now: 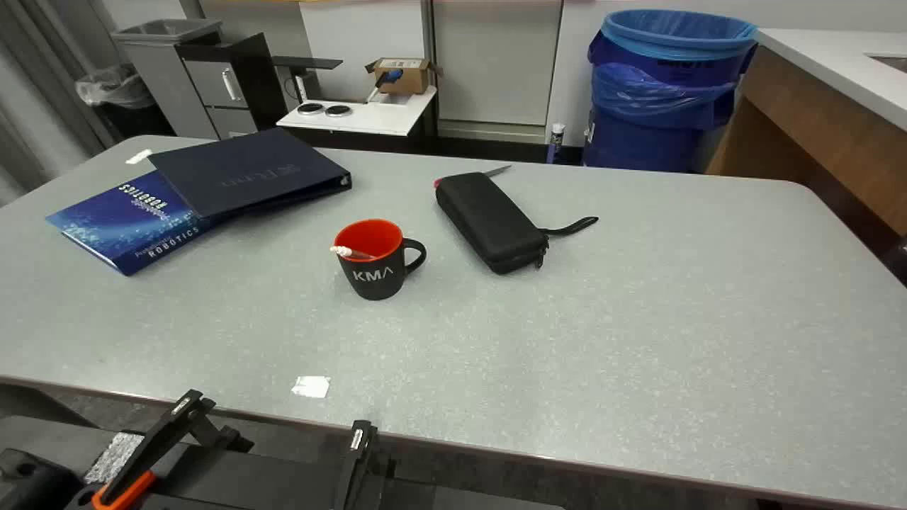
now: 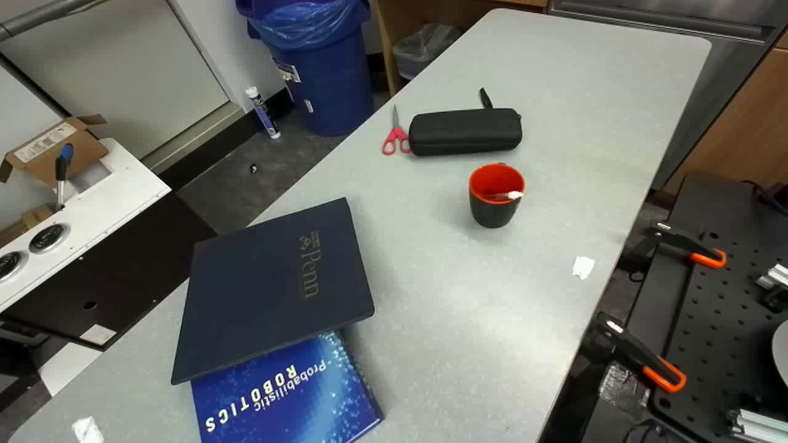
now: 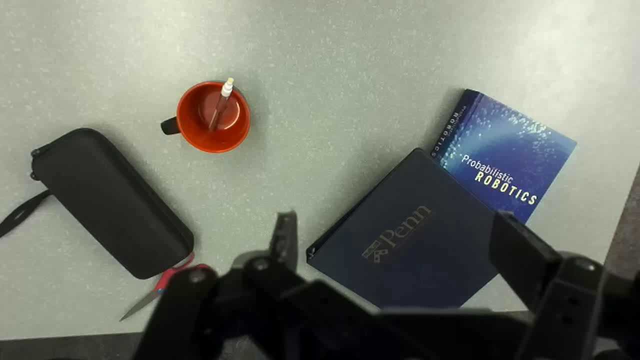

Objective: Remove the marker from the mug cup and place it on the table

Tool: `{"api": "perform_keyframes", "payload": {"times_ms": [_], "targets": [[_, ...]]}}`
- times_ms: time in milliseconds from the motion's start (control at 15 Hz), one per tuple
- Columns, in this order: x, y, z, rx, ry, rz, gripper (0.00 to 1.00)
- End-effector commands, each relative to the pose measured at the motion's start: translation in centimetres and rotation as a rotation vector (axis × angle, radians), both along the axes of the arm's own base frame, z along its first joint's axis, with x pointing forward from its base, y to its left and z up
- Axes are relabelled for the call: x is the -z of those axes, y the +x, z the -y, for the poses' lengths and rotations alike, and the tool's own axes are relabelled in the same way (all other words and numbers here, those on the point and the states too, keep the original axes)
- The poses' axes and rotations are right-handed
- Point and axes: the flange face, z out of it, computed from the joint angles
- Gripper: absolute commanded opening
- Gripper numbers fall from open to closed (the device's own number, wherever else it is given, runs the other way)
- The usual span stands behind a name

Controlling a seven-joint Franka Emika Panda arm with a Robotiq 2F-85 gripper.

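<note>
the fingers (image 3: 522, 257) stand wide apart, empty; i see the marker (image 3: 220, 107) slanting in the mug cup (image 3: 196, 131) on the counter (image 3: 320, 90), white end over the rim, toward my wrist view's top.

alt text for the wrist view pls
A thin white-tipped marker leans inside a round, red-lined, black-handled mug on a speckled grey table. At left lie a long black zip case and red-handled scissors; at right, a navy Penn folder overlaps a blue book. The open black gripper spans the bottom.
</note>
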Motion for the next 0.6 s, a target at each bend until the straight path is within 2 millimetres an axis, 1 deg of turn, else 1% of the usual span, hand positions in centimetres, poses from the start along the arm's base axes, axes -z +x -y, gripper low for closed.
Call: {"api": "perform_keyframes", "payload": {"times_ms": [0,133,267,333,467,533], "targets": [[0.0,0.0,0.0,0.0,0.0,-0.001,1.0],[0.0,0.0,0.0,0.0,0.0,-0.001,1.0],[1.2,0.4,0.5,-0.011,-0.007,-0.044,1.0],[2.5,0.5,1.0,-0.013,-0.012,-0.072,1.0],[6.0,0.5,2.3,-0.01,-0.033,-0.13,1.0],[8.5,0.4,3.2,0.0,-0.045,-0.165,1.0]]}}
